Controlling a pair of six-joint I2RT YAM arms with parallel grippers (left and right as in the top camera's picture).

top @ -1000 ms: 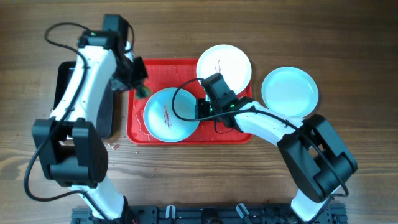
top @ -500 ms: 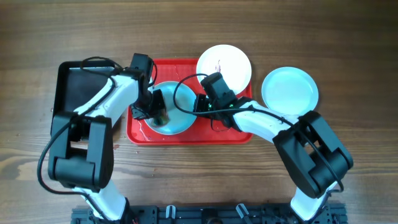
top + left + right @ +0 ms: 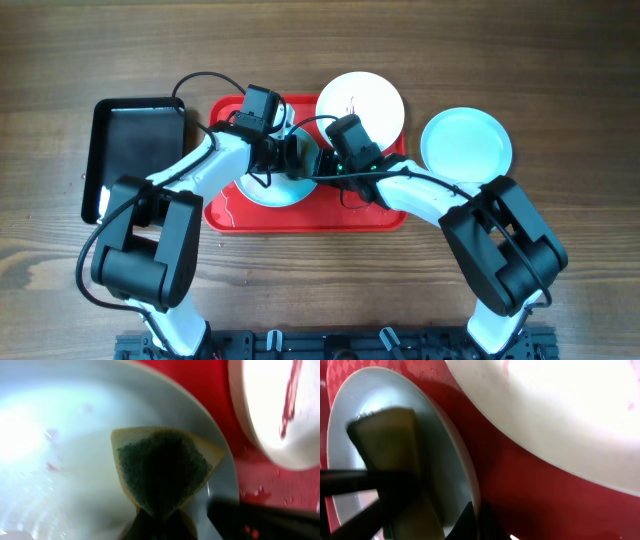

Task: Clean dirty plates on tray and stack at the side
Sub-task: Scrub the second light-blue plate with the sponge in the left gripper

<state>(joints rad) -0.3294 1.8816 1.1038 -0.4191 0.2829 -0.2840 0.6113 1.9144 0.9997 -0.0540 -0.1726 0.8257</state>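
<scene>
A pale blue plate (image 3: 262, 190) lies on the red tray (image 3: 350, 215), its rim raised on the right. My left gripper (image 3: 293, 155) is shut on a yellow sponge with a green scrub face (image 3: 162, 467), pressed on this plate (image 3: 60, 460). Faint red specks show on the wet plate. My right gripper (image 3: 322, 165) is shut on the plate's right rim (image 3: 465, 470). A white plate (image 3: 360, 105) with a red smear sits at the tray's back right corner. It also shows in the left wrist view (image 3: 280, 410) and the right wrist view (image 3: 560, 410).
A second pale blue plate (image 3: 465, 148), with no smear visible, rests on the wooden table right of the tray. A black tray (image 3: 135, 155) lies left of the red tray. The two arms nearly meet over the tray's middle.
My left arm swung from the tray's back left corner onto the pale blue plate and dragged the sponge rightward across it. The plate's red smear no longer shows. The right gripper stayed put.
</scene>
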